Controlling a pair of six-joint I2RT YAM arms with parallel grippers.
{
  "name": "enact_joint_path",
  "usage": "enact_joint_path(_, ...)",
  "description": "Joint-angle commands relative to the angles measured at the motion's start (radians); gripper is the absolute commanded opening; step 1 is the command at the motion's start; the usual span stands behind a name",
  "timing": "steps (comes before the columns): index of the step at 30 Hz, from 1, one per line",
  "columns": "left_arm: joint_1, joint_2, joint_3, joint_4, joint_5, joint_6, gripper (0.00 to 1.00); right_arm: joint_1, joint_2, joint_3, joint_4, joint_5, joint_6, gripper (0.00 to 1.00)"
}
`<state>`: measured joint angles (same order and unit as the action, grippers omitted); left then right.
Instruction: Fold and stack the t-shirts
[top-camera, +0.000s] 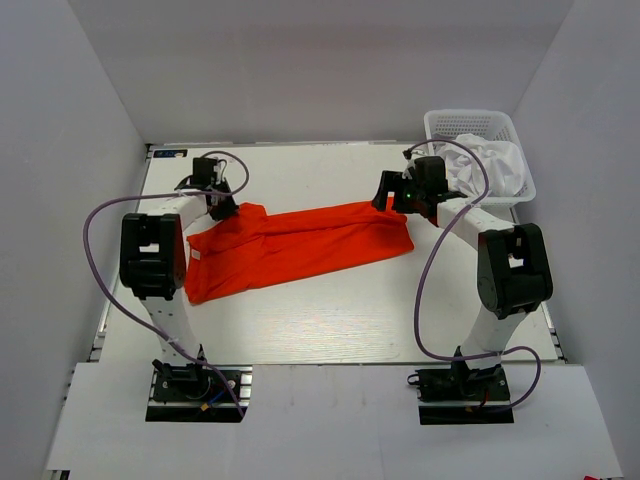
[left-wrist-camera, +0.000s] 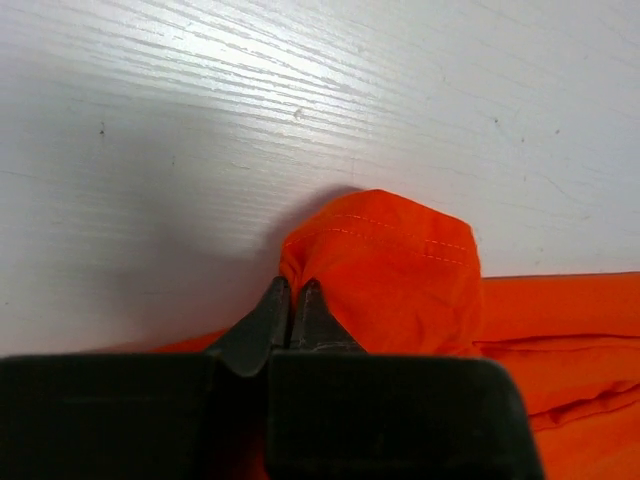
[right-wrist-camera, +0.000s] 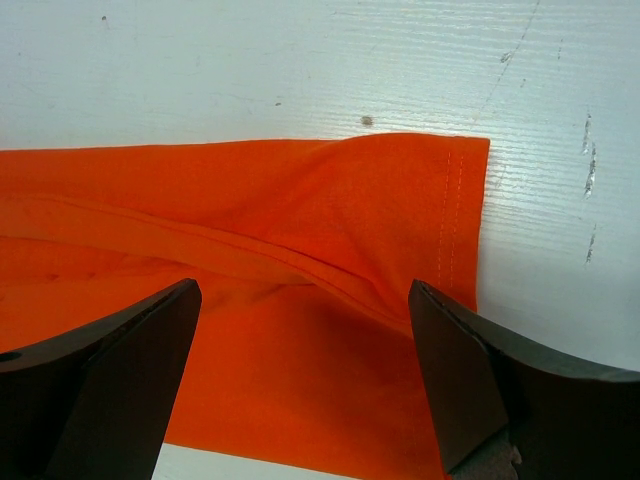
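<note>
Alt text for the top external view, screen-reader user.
An orange-red t-shirt lies stretched in a long band across a white table, with the left gripper at its far left corner and the right gripper at its far right corner. A white lattice basket holding crumpled white cloth sits at the table's far right corner.

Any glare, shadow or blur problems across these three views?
Top external: even light, sharp. Left wrist: glare band on the table, shadow beside the orange t-shirt, left hand soft. Right wrist: right hand sharp, t-shirt hem sharp.
</note>
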<state>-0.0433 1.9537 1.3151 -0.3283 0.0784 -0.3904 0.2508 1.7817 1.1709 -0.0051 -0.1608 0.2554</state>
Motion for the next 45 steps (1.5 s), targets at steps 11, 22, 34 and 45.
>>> enact_joint_path(11, -0.003, -0.141, -0.014, 0.107, -0.032, 0.1, 0.11, -0.002, -0.001, 0.041, 0.007, -0.025, -0.005, 0.9)
enact_joint_path(22, -0.003, -0.047, 0.039, 0.164, 0.0, 0.166, 0.19, -0.002, 0.013, 0.049, -0.027, -0.026, -0.002, 0.9)
enact_joint_path(34, -0.003, 0.138, 0.183, 0.149, -0.063, 0.166, 0.76, -0.001, 0.019, 0.062, -0.044, -0.011, -0.005, 0.9)
enact_joint_path(45, -0.003, 0.177, 0.231, 0.107, -0.103, 0.147, 0.19, -0.004, 0.027, 0.078, -0.059, -0.003, -0.011, 0.9)
